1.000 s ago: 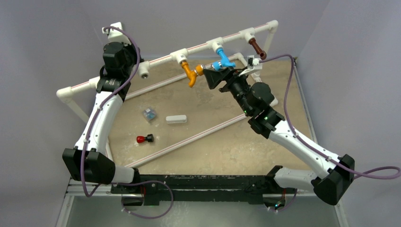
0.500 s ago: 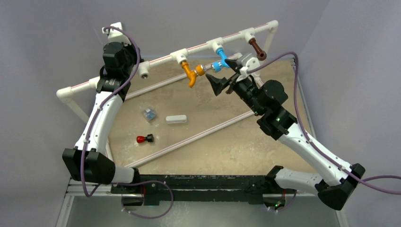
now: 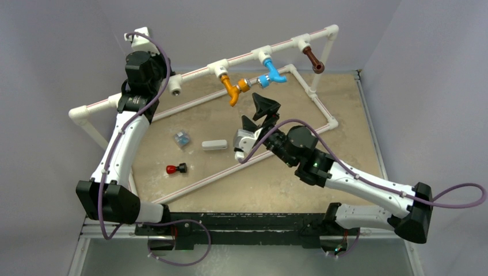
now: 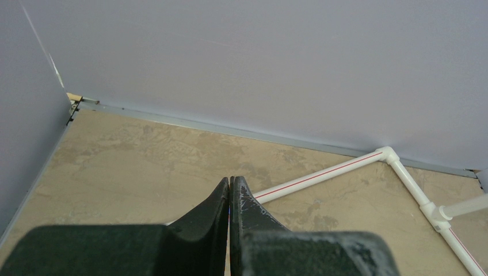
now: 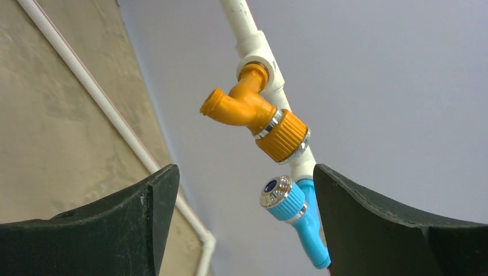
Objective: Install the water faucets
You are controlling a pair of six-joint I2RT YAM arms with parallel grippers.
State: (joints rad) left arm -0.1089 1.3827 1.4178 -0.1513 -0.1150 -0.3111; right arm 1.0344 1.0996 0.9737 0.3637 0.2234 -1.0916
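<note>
Retreat: our right tool [image 3: 257,114], open and empty, has backed off the blue faucet [image 3: 270,75], our left tool [image 4: 230,192] sits shut on nothing, and the right one now turns toward the orange faucet.

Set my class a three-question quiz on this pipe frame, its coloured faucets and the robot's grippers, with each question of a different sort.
1. True or false: the right gripper stands open, holding nothing.
2. How many faucets hang from the raised white plastic pipe? A one, B two, C three.
3. Fill in: between the orange-yellow plastic faucet and the dark brown plastic faucet hangs the ____ one.
Key: 1 true. 2 C. 3 the light blue plastic faucet.
</note>
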